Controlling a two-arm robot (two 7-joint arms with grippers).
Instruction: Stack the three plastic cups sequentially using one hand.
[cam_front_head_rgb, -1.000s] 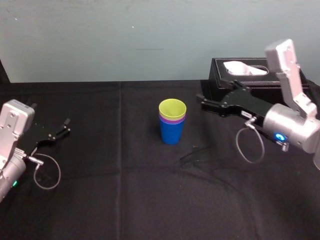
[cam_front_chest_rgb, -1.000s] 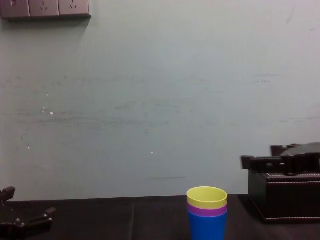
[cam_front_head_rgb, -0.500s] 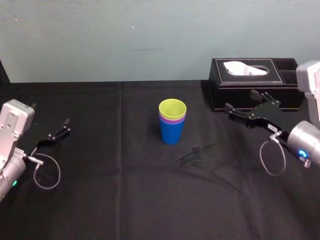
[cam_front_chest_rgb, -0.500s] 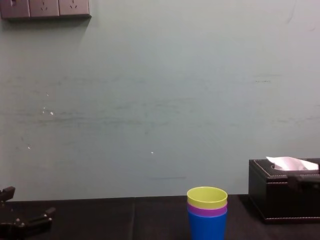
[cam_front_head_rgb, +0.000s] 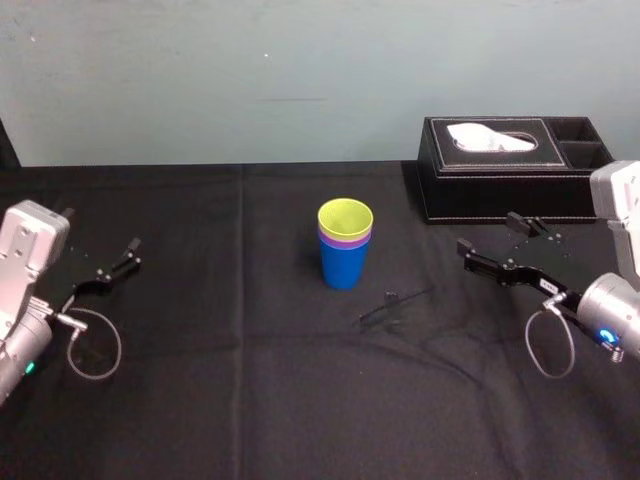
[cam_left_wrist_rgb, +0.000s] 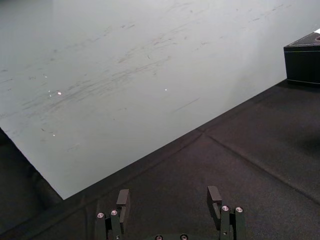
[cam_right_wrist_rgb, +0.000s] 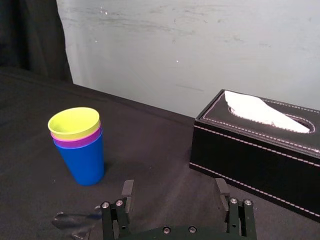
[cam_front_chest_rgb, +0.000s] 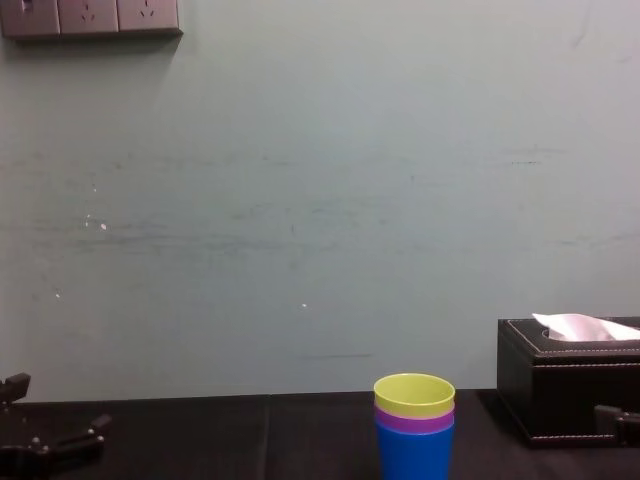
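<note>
1. Jaws of the right gripper stand wide apart with nothing between them. It hangs low over the black table on the right side, just in front of the tissue box and well apart from the cups.
2. Jaws of the left gripper are likewise spread wide and empty (this arm sits parked near the table's far left edge).
3. All three cups stand nested and upright near the table's middle. The blue cup is outermost with its base on the cloth. The purple cup shows as a thin band above its rim. The yellow-green cup is innermost, mouth up.
4. Neither gripper touches the stack.
</note>
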